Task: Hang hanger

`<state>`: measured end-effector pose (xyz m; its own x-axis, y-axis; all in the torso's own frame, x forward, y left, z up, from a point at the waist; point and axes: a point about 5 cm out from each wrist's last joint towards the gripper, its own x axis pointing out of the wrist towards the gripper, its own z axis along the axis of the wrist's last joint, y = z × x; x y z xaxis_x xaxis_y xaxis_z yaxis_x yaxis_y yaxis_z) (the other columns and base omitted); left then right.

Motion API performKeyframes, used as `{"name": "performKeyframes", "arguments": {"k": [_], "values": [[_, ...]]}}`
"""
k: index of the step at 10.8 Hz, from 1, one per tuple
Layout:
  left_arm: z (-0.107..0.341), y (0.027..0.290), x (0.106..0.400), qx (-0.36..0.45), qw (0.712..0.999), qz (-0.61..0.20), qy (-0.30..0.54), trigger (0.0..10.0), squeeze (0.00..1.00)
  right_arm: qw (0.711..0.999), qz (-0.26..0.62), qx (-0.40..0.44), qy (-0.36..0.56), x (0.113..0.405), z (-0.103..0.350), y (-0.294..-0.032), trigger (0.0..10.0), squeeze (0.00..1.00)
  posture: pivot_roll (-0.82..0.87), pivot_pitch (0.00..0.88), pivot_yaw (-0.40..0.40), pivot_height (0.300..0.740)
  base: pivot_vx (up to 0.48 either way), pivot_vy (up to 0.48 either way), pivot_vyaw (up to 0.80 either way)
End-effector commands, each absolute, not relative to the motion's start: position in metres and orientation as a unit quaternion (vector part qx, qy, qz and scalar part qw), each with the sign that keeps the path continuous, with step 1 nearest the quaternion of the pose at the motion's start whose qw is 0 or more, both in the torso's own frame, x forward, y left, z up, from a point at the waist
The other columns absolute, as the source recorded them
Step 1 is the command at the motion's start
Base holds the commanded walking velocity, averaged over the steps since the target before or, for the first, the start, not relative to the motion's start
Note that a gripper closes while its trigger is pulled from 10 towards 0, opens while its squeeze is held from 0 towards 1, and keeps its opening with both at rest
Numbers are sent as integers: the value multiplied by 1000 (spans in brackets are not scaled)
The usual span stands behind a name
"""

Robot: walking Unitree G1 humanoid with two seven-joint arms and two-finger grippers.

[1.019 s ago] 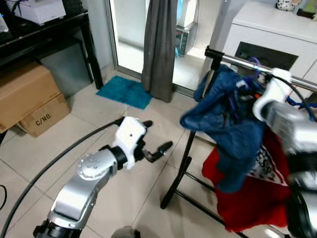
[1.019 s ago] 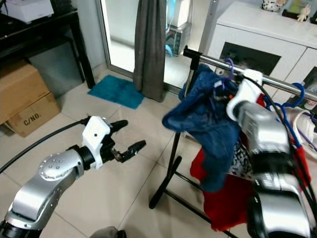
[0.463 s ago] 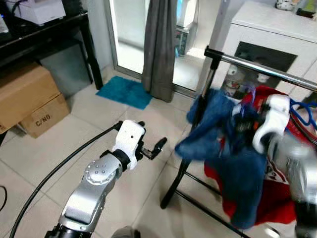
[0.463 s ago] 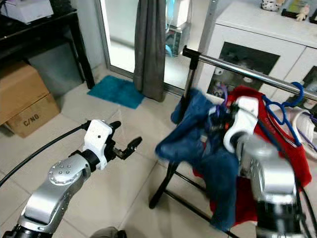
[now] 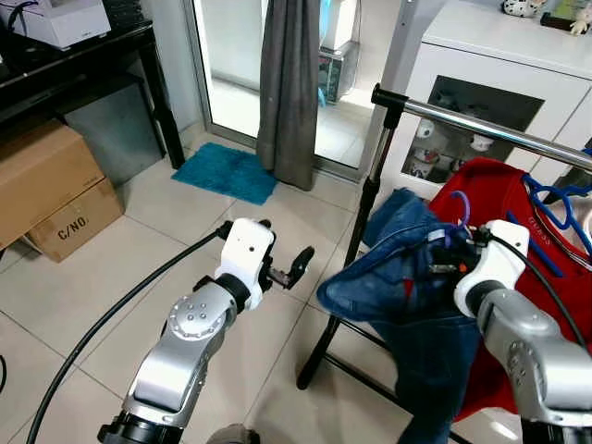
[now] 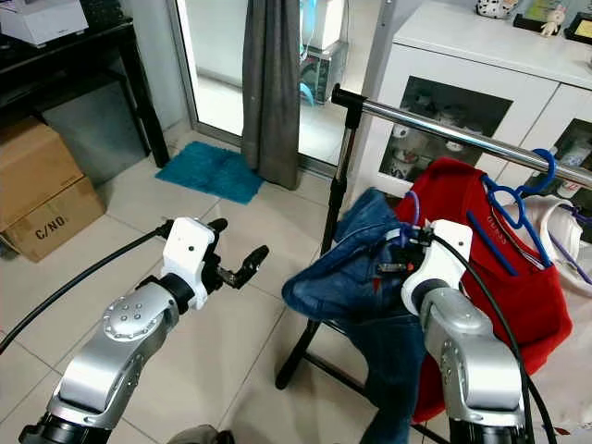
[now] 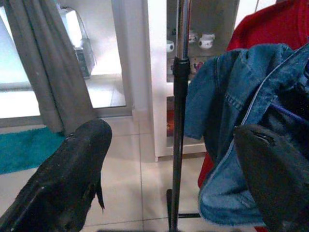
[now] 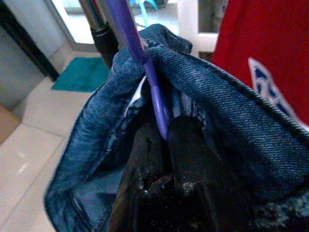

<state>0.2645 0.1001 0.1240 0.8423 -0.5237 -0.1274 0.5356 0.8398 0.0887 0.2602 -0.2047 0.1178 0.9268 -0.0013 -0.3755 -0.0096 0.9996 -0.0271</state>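
Eye views: a purple hanger (image 6: 410, 209) carrying a blue denim jacket (image 6: 356, 277) is held below the metal rail (image 6: 435, 128), beside a red shirt (image 6: 504, 277). The left gripper (image 5: 282, 264) is raised over the tiled floor (image 5: 120, 277), fingers spread wide.

Left wrist view: the rack's upright pole (image 7: 179, 111) is seen between the parted fingers (image 7: 72, 169).

Right wrist view: the right gripper (image 8: 164, 145) is clamped on the hanger's stem amid denim.
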Motion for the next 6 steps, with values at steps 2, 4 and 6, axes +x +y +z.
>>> {"name": "performKeyframes", "arguments": {"k": [2,4,6], "values": [[122,99,267,61,958,-276,52,10000,0,989,11,-16,147,258,131,-200,0,0,16,0,-5,740,0,0,0],[122,97,270,52,958,-278,51,10000,0,991,18,-2,133,254,134,-197,0,0,0,0,14,740,0,0,0],[123,92,272,50,956,-286,50,10000,0,992,14,3,124,255,137,-197,0,0,4,0,23,740,0,0,0]]}}
